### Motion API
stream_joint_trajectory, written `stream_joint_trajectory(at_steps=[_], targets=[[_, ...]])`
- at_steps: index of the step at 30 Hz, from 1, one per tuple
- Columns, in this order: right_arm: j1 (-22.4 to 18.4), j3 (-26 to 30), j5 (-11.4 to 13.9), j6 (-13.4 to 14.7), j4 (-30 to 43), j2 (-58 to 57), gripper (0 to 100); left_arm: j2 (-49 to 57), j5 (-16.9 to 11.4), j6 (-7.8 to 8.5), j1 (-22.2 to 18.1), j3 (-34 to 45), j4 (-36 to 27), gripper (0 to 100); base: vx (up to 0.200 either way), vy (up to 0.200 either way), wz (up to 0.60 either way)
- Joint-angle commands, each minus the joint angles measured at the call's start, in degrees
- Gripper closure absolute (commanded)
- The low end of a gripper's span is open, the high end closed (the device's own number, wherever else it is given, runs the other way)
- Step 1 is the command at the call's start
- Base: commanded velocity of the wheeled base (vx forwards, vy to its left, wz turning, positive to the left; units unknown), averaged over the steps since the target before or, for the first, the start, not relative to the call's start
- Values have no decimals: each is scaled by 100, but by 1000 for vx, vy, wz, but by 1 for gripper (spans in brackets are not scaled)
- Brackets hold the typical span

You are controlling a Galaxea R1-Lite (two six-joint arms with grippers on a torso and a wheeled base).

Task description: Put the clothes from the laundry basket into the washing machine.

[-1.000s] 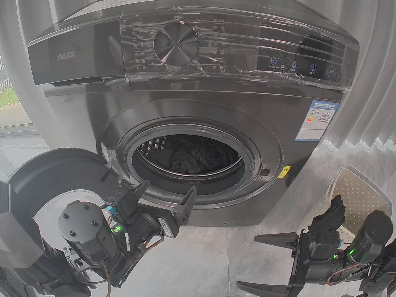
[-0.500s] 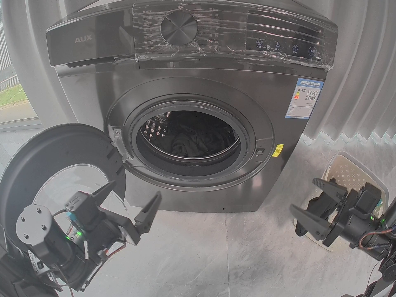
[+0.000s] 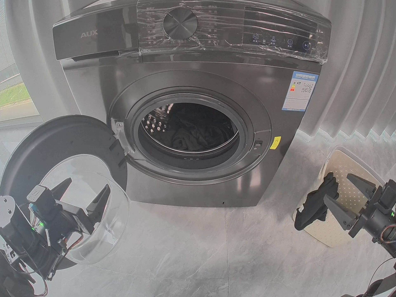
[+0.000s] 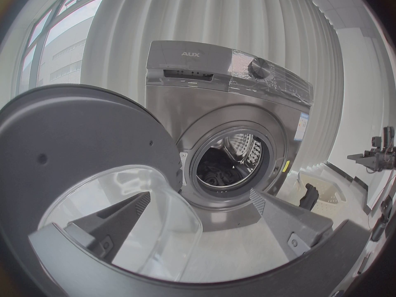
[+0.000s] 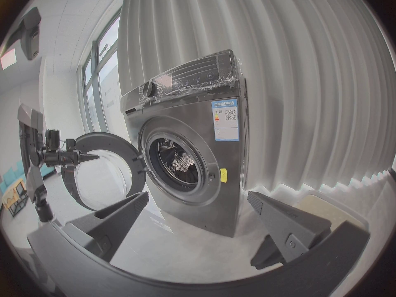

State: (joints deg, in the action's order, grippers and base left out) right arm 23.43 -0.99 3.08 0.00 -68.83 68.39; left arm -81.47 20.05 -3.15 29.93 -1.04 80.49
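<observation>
Head view: a dark heap of clothes lies inside the drum of the washing machine, seen through its round opening. A further dark garment hangs over the rim of the laundry basket, which stands on the floor to the right of the washing machine, near its front corner. The basket is pale with a perforated wall.

The washing machine's door is swung fully open to the left of the opening, its clear bowl-shaped window facing outward.

The right claw hangs out in front of the washing machine on its right, by the basket and just beside the draped garment; whether a finger touches the cloth cannot be told. Its fingers are spread wide with nothing between them. The left claw sits in front of the washing machine on its left, before the open door, also spread wide and gripping nothing.

The floor in front of the washing machine is pale grey stone-patterned tile with a glossy sheen. Behind and to the right of the washing machine hangs a pleated light curtain; to its left a window shows daylight and some green outside.
</observation>
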Motion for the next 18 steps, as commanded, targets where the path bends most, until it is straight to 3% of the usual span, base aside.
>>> stream_joint_trajectory(at_steps=[1, 5, 8, 10, 11, 13, 16, 18], targets=[[-664, 99, 52, -422, 897, -1337, 0, 808, 289, 165, 4, 104, -693, 0, 0, 0, 0], [-919, 99, 96, -492, 1592, -2216, 0, 1819, 227, 60, 39, 104, -1853, 0, 0, 0, 0], [-1025, 99, 34, -562, 2488, -3218, 0, 2970, 16, 156, 83, 104, -3013, 0, 0, 0, 0], [-1086, 99, 8, -580, 2831, -3561, 0, 3260, -107, 191, 101, 104, -3286, 0, 0, 0, 0], [-1315, 99, -124, -598, 3596, -4308, 0, 3744, -283, 209, -5, 104, -3716, 0, 0, 0, 0], [-1508, 99, -133, -598, 4378, -5072, 0, 4104, -309, 139, -198, 104, -4015, 0, 0, 0, 0], [-1561, 99, -124, -589, 5160, -5872, 0, 4543, -362, 165, -400, 104, -4244, 0, -200, 0, 0], [-1578, 99, -133, -571, 5564, -6206, 0, 4684, -362, 139, -672, 104, -4349, 0, 0, 0, 0]])
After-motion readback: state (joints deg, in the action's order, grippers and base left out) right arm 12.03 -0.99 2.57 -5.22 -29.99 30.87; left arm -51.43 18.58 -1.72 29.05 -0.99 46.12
